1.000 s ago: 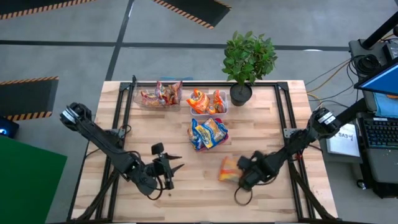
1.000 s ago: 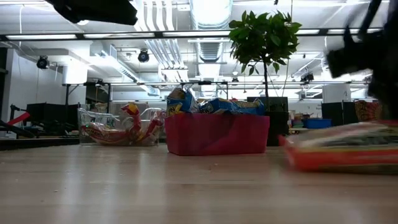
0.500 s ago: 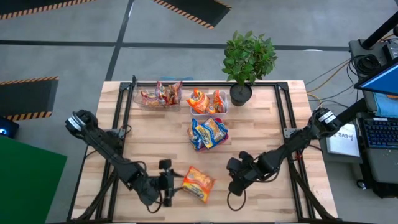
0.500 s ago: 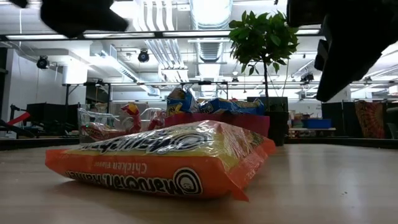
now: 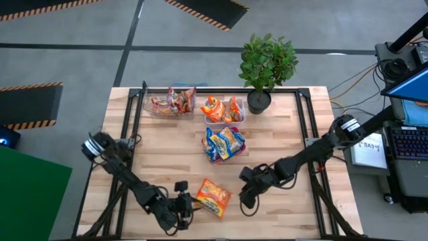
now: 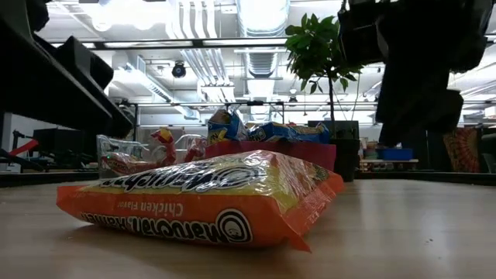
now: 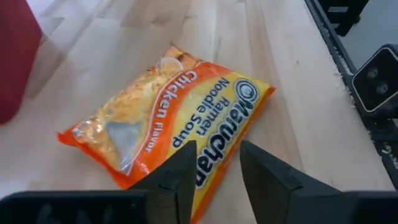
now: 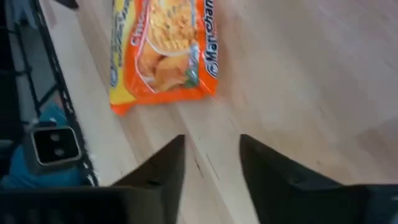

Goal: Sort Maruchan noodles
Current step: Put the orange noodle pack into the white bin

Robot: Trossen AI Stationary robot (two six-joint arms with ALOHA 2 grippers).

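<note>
While its jaws stand apart with nothing between them, the left gripper [image 7: 214, 171] hovers at the near edge of the orange noodle packet [image 5: 212, 197], which lies flat on the tabletop [image 5: 281, 140]. The right gripper [image 8: 211, 158], jaws likewise apart and empty, hangs just beside the packet's opposite edge.

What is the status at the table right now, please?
Left tool open, over the orange crinkly plastic ramen packet. Right tool open, beside it, empty. Packet flat on the wooden table, not binned. Nothing blocking.
</note>
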